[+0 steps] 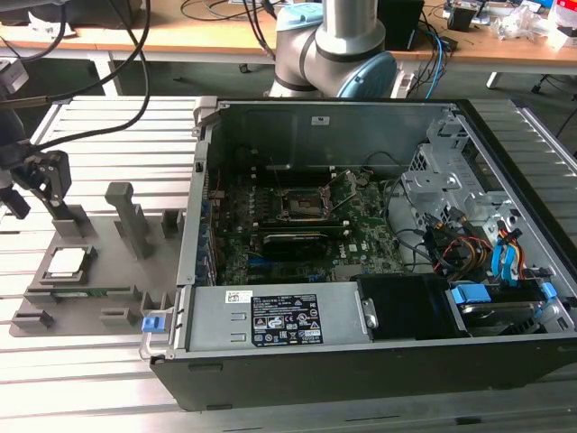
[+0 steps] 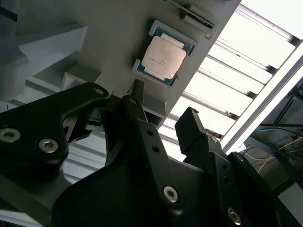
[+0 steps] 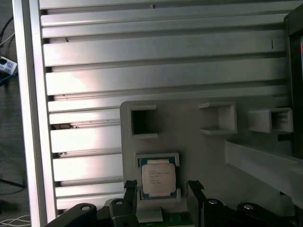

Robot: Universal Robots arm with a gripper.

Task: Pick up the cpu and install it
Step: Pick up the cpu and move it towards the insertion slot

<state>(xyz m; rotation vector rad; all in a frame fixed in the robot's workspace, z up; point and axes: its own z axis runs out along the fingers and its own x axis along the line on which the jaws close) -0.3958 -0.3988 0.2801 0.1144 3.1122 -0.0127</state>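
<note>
The cpu (image 1: 68,262) is a small square chip with a pale metal top, lying flat in a recess of the grey fixture tray (image 1: 108,262) at the exterior view's left. In both wrist views the cpu (image 2: 164,55) (image 3: 158,177) sits in its framed pocket. My gripper (image 1: 38,194) hangs open a little above the tray, close to the chip. Its black fingertips (image 3: 130,191) hang above the tray near its back edge with nothing between them. The gripper (image 2: 163,113) (image 3: 162,194) does not touch the chip.
An open computer case (image 1: 361,361) lies to the exterior view's right of the tray, with the motherboard and the black socket frame (image 1: 302,203) inside. A thin green circuit strip (image 1: 86,291) and upright grey posts (image 1: 126,216) stand on the tray. Slatted metal table (image 1: 90,388) underneath.
</note>
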